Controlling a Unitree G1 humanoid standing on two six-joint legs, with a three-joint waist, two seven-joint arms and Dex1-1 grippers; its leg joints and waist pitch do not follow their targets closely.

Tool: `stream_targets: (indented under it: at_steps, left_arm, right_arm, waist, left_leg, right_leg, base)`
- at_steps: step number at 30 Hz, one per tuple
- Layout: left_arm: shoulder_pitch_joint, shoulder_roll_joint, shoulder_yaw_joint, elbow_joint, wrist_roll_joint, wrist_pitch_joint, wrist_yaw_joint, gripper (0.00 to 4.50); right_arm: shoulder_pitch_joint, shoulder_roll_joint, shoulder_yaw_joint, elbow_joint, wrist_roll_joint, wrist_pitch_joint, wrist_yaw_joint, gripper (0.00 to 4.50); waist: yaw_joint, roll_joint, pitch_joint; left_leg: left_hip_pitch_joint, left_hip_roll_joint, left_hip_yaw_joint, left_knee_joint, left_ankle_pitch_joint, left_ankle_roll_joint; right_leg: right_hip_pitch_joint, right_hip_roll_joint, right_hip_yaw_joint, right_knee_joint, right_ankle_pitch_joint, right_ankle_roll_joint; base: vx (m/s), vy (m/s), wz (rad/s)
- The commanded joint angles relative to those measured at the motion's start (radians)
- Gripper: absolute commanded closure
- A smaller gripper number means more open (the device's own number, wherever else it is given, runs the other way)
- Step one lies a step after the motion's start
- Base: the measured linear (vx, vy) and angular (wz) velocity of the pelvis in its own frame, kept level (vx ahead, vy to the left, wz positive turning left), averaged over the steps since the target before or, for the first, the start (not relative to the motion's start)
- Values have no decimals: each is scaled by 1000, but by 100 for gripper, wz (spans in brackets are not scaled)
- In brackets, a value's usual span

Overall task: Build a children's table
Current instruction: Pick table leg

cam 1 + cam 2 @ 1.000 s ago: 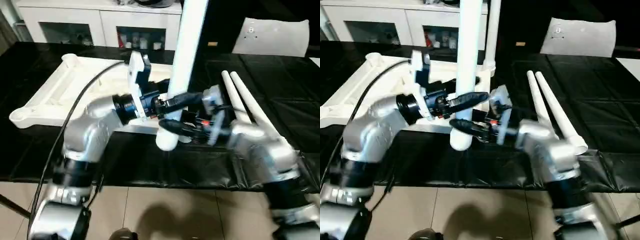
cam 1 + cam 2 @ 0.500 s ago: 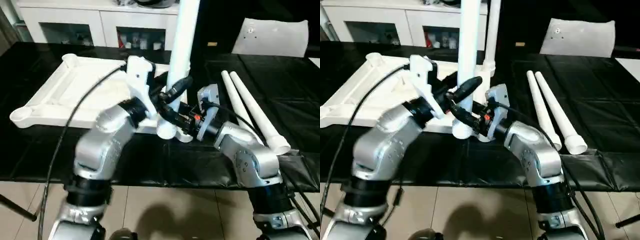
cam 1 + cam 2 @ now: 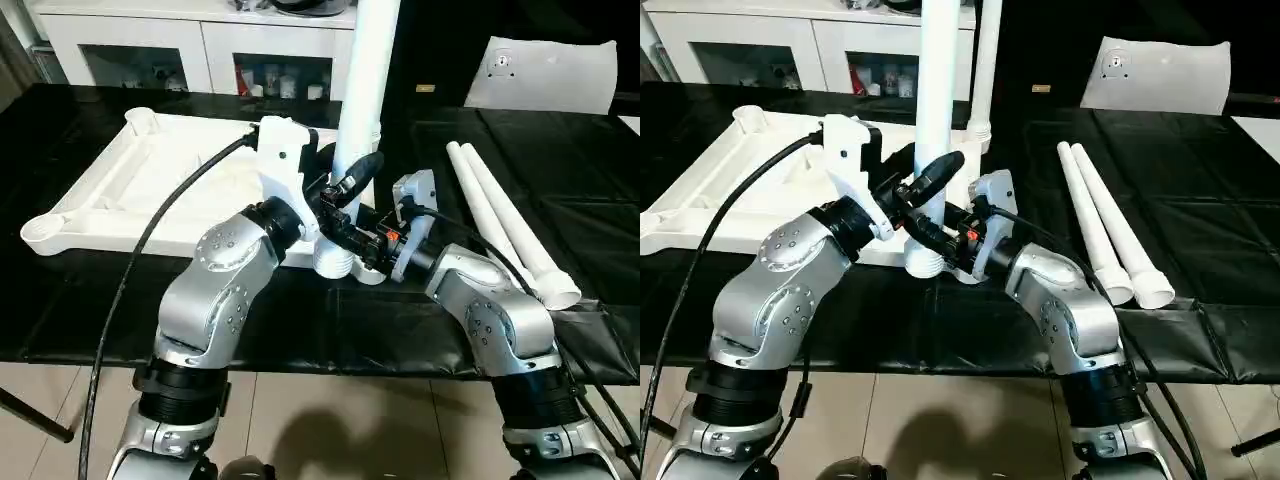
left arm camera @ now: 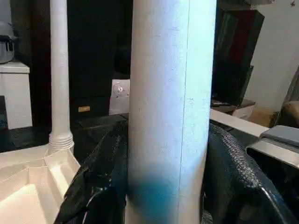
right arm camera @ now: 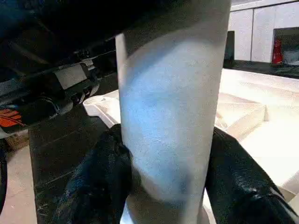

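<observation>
The children's table top lies upside down on the black bench, ribbed side up. One white leg is held upright in the air beside its near right corner socket. My left gripper is shut on this leg, and my right gripper is shut on it lower down. In the left wrist view the leg sits between black fingers; in the right wrist view the leg sits pressed between the fingers. Another leg stands upright in the far right corner. Two loose legs lie side by side to the right.
A white cabinet with glass doors runs along the back. A flat white board leans at the back right. A black cable loops from my left arm over the table top. The bench's front edge drops to tiled floor.
The leg's foot has moved only slightly and still hangs in the air beside the corner socket. My left gripper has closed on the leg, and both hands have moved only a little.
</observation>
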Motion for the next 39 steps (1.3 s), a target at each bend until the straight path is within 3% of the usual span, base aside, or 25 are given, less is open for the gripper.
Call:
stream_targets:
  at_steps: [1, 2, 8, 11, 15, 16, 19, 20, 22, 27, 33, 39]
  left_arm:
    - [4, -1, 4, 2, 18, 14, 27, 264]
    - [2, 3, 5, 7, 22, 11, 29, 264]
    - [-8, -2, 31, 29, 9, 27, 50, 264]
    - [-39, -19, 90, 66, -38, 61, 73, 264]
    - [-80, -12, 144, 106, -78, 80, 75, 264]
    - [-94, -6, 161, 120, -93, 87, 71, 264]
    - [-123, 13, 192, 152, -133, 103, 37, 264]
    - [-136, 24, 202, 163, -159, 122, 9, 264]
    - [-153, 33, 222, 185, -201, 136, -33, 264]
    - [-182, 68, 223, 210, -278, 174, -179, 264]
    - [-220, 141, 156, 188, -359, 222, -419, 264]
    - [-230, 182, 97, 151, -397, 215, -591, 264]
  right_arm:
    - [-15, -3, -8, 2, -19, -29, -24, 260]
    - [-16, -3, -8, 4, -21, -30, -24, 260]
    - [-19, -6, -6, 6, -36, -32, -30, 260]
    - [-33, -4, -24, 16, -21, -12, -41, 190]
    - [-41, -19, -33, 8, -1, 0, -12, 157]
    - [-42, -27, -36, 0, 11, 12, 4, 148]
    - [-46, -46, -55, -25, 52, 53, 42, 140]
    - [-53, -55, -70, -31, 75, 69, 52, 114]
    - [-69, -73, -94, -27, 103, 89, 67, 103]
    - [-99, -131, -113, -13, 161, 177, 135, 60]
    - [-112, -238, -61, -34, 211, 248, 334, 59]
    - [-122, -264, -38, -48, 250, 280, 413, 101]
  waist:
    - [-6, -1, -66]
    - [-5, 3, -66]
    - [-6, 0, -66]
    - [-9, 0, -66]
    - [-10, -1, -66]
    - [-9, -5, -67]
    - [-7, -4, -69]
    - [-3, -3, -71]
    - [-1, -6, -70]
    - [1, -9, -68]
    - [3, -11, -68]
    - [2, -14, -65]
  left_leg:
    - [24, 78, -32, -71, -116, 3]
    - [24, 78, -33, -72, -117, 1]
    - [24, 78, -33, -72, -116, -1]
    - [24, 75, -31, -70, -117, -5]
    - [24, 73, -32, -70, -122, -2]
    - [25, 74, -33, -70, -110, 2]
    - [23, 73, -32, -67, -87, 23]
    - [25, 73, -31, -66, -70, 30]
    - [26, 72, -29, -65, -67, 36]
    - [26, 72, -27, -66, -77, 33]
    - [23, 72, -27, -65, -62, 48]
    - [24, 74, -26, -65, -80, 40]
  right_leg:
    - [42, -103, 56, -83, -31, -197]
    - [42, -103, 55, -82, -34, -197]
    - [42, -104, 56, -82, -28, -197]
    - [42, -102, 56, -81, -27, -206]
    - [43, -102, 56, -85, -46, -197]
    - [44, -101, 55, -82, -34, -198]
    - [45, -102, 55, -79, 6, -207]
    - [45, -102, 54, -76, 23, -211]
    - [42, -103, 54, -76, 20, -218]
    - [42, -102, 53, -80, -30, -218]
    - [45, -104, 52, -78, -20, -226]
    - [44, -107, 52, -81, -65, -233]
  base:
    - [0, 0, 0]
    - [0, 0, 0]
    - [0, 0, 0]
    - [0, 0, 0]
    - [0, 0, 0]
    - [0, 0, 0]
    - [0, 0, 0]
    - [0, 0, 0]
    - [0, 0, 0]
    - [0, 0, 0]
    - [0, 0, 0]
    - [0, 0, 0]
